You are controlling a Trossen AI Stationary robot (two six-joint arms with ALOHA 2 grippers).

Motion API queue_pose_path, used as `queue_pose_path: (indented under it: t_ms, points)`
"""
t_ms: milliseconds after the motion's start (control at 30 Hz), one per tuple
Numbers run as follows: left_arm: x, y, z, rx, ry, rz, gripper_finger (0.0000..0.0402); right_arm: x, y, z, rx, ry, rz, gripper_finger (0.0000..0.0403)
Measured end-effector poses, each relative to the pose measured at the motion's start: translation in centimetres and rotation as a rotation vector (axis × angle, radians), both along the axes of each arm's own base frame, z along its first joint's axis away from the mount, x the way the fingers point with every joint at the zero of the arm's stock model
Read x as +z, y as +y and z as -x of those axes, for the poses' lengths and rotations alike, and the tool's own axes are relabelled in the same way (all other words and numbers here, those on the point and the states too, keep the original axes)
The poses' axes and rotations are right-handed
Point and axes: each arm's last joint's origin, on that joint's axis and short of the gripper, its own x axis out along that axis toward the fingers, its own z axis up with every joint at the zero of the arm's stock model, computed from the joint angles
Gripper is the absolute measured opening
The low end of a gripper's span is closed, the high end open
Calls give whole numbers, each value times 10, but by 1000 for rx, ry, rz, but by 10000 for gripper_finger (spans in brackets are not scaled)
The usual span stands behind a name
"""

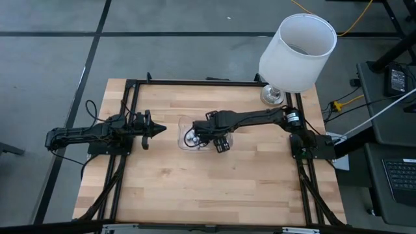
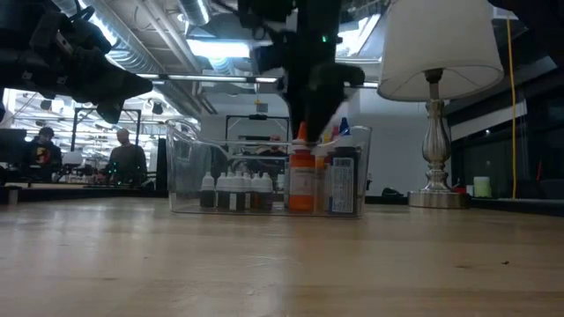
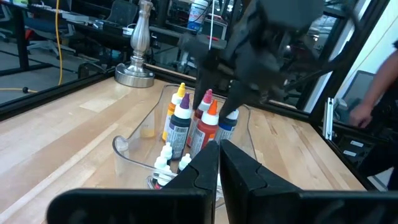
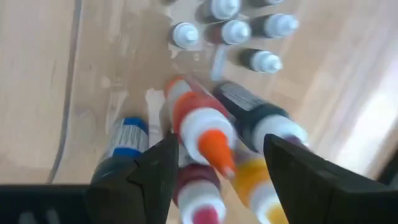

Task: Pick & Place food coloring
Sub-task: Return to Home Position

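The placing appears complete: the large food coloring bottles (image 3: 205,134) are seen standing upright together in the transparent bin (image 2: 181,167) at the table's middle. The small bottles (image 2: 234,190) are grouped beside them in the same bin. Only the arm's withdrawal is judged to be left. The right gripper (image 4: 221,143) is held just above the bin, its fingers spread wide on either side of the orange-tipped bottle (image 4: 205,127), and nothing is gripped. The left gripper (image 3: 219,149), beside the bin, is closed to a slit and empty.
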Motion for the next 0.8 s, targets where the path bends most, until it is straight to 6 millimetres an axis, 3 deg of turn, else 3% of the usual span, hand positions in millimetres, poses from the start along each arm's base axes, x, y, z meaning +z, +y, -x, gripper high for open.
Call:
queue_pose_path:
  t_ms: [200,400,600,800]
  points:
    - [0,0,0,0,0,0,13,61,-4,-5,-18,-135,3,236]
    - [0,0,0,0,0,0,8,135,-5,-4,5,-446,-44,229]
    - [0,0,0,0,0,0,13,179,-14,36,157,-698,-309,157]
    - [0,0,0,0,0,0,8,180,-29,98,214,-845,-432,26]
